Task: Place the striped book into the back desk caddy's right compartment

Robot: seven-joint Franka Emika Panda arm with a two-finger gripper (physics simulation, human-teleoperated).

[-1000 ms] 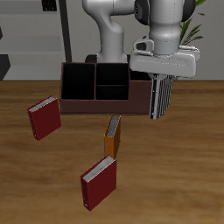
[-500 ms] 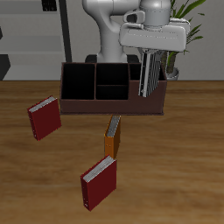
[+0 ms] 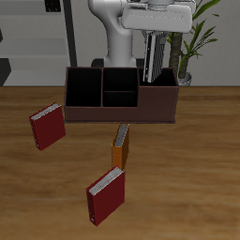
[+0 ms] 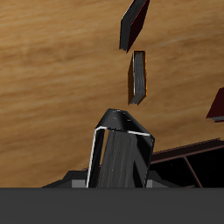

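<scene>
So the worktop [image 3: 187,178] is plain wood grain. Sitting on it toward the back is the back desk caddy [image 3: 120,113], a long dark brown box with black sections. In front of it, an orange book [image 3: 120,147] stands on edge, I think. One red book [image 3: 47,127] lies off to the side, another red book [image 3: 107,194] nearer the front edge.

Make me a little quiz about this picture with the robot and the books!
1. True or false: the striped book is lying flat on the table.
2. How many red books are on the table?
3. What does the gripper hold? A) orange book B) striped book C) nothing

Key:
1. False; it hangs upright over the back desk caddy.
2. Two: one farther back, one nearer the front edge.
3. B
</scene>
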